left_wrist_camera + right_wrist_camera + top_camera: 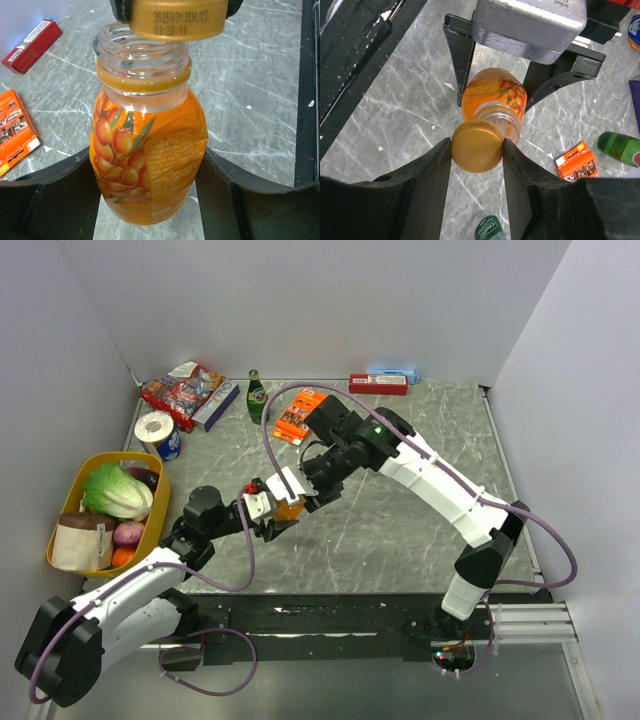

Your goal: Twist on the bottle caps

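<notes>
Left gripper (146,165) is clamped on the lower body of the orange bottle (492,92), one finger on each side, mouth open and threads bare. Right gripper (476,150) is pinched tight on the orange-brown cap (175,20), held by its rim just above the neck. Cap not seated: in both wrist views it sits off to one side of the mouth and covers only part of it, and it looks slightly tilted in the left wrist view. The bottle base does not touch the table (400,530). Step in hand, by my read: line up the cap and lower it, with no threading begun. Risks: lowering from this offset would likely land the cap edge on the rim and cross-thread it or knock it askew; a sideways push on the neck could tip the bottle in the left fingers; the body is rounded with a glossy label, so twisting torque may spin it in the grip rather than tighten; a thin rim pinch could let the cap slip out. Bottle looks full, so a tilt may spill.
</notes>
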